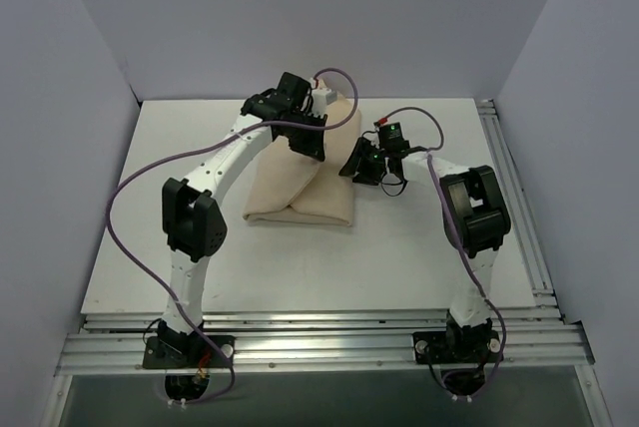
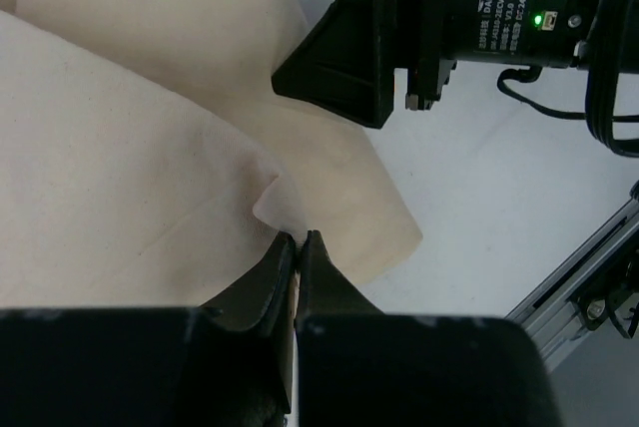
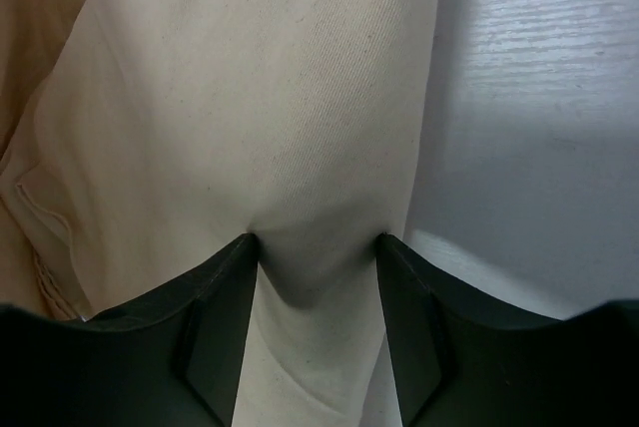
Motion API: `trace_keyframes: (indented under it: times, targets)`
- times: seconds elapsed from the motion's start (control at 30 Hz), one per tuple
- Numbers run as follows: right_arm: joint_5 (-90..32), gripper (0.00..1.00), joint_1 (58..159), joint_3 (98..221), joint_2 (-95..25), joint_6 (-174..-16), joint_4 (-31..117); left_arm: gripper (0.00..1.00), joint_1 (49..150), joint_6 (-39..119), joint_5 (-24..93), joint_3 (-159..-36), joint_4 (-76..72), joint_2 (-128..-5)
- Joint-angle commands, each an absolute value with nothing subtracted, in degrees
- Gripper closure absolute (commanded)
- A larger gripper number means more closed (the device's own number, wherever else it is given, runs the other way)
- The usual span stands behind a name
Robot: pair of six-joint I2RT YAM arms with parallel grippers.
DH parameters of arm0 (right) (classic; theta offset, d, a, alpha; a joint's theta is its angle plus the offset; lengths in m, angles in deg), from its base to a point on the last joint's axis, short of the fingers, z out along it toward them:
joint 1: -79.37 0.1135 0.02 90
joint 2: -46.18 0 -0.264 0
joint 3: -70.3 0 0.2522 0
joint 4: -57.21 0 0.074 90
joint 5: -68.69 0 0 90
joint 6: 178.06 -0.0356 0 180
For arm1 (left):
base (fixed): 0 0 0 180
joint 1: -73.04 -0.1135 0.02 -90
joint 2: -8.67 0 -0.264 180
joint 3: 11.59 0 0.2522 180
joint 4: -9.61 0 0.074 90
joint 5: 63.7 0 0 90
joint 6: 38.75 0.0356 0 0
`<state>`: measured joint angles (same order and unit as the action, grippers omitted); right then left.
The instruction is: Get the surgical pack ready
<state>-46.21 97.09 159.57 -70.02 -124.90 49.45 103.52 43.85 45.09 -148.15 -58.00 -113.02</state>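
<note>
White counter, flat and matte, boxed in by plain pale walls at the back and on both sides. An aluminium rail runs along the bottom of the top view and a second strip up the right edge. Surgical pack, seen only as a folded tan cloth bundle, lies at the centre of the counter, and its upper part is drawn up toward the top centre of the frame. Contents not visible. Left arm rises from its base at lower left, bends at the elbow and reaches up and right over the pack. Left claw sits at the raised cloth. In the left wrist view the left claw is pinched closed on a small peak of the cloth's fold. Right arm rises from lower right, folds at its elbow and reaches left. Right claw is against the pack's right edge. In the right wrist view the right claw stands part-way apart, with a ridge of cloth gripped between its fingers, both tips denting the fabric. Bare counter shows at the right of that frame.
</note>
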Motion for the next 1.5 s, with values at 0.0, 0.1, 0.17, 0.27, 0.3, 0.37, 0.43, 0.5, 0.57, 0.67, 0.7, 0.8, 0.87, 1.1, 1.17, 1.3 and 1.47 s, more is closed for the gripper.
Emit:
trace_keyframes:
  times: [0.0,0.1,0.17,0.27,0.3,0.37,0.43,0.5,0.57,0.67,0.7,0.8,0.87,1.1,1.17,1.3,1.47]
  targets:
    - [-48.55,0.54,97.83,159.65,-70.8,-125.59,52.85,0.98,103.89,41.14,48.19,-153.84,-54.77,-114.81]
    - [-48.73,0.57,98.09,160.0,-70.89,-125.5,52.94,0.98,104.51,40.35,48.36,-158.3,-55.83,-117.36]
    - [-48.82,0.58,98.18,160.0,-71.06,-125.5,53.2,0.98,105.12,40.17,47.75,-160.95,-56.53,-119.28]
    - [-49.17,0.59,98.36,160.09,-71.24,-125.94,53.64,0.98,106.44,39.38,47.66,-163.95,-56.27,-121.22]
    - [-49.26,0.59,98.44,160.09,-71.15,-126.03,53.73,0.98,106.79,38.42,47.49,-164.39,-56.1,-121.75]
    - [-49.17,0.59,98.53,160.26,-71.07,-126.03,53.64,0.98,107.5,37.8,47.92,-166.14,-56.18,-123.16]
    - [-48.91,0.59,98.53,160.18,-70.89,-126.03,53.47,0.98,108.11,37.71,47.66,-164.93,-55.83,-123.6]
    - [-48.99,0.59,98.53,160.0,-70.8,-125.94,53.55,0.98,108.11,37.01,47.4,-163.0,-55.31,-123.95]
    - [-49.17,0.59,98.53,160.17,-70.89,-125.85,53.47,0.98,108.03,37.01,46.43,-160.19,-53.99,-124.57]
    - [-48.91,0.59,98.53,160.44,-70.71,-126.2,53.2,0.98,108.11,36.22,45.11,-158.16,-51.7,-126.14]
    - [-48.64,0.59,98.53,160.61,-70.54,-126.2,52.51,0.98,108.03,36.13,45.03,-158.24,-51.53,-126.76]
    - [-46.01,0.55,98.18,161.31,-69.4,-126.55,49.7,0.98,108.11,36.21,45.46,-157.8,-50.39,-128.08]
    - [-44.43,0.52,97.31,161.58,-68.34,-127.26,48.29,0.98,108.11,36.22,46.16,-157.54,-48.98,-128.78]
    - [-42.14,0.45,94.93,162.63,-66.5,-129.02,44.78,0.63,108.11,37.62,48.01,-158.76,-49.41,-132.04]
    - [-41.35,0.43,94.32,163.25,-66.32,-128.4,43.72,0.42,108.11,38.67,48.97,-159.91,-49.94,-131.87]
    - [-40.82,0.42,92.74,163.16,-65.44,-127.96,43.71,0.3,108.2,39.73,49.42,-161.92,-51.16,-129.85]
    - [-39.6,0.43,91.94,165.79,-64.12,-125.25,39.68,0.29,108.11,40.43,51.44,-171.05,-56.09,-129.06]
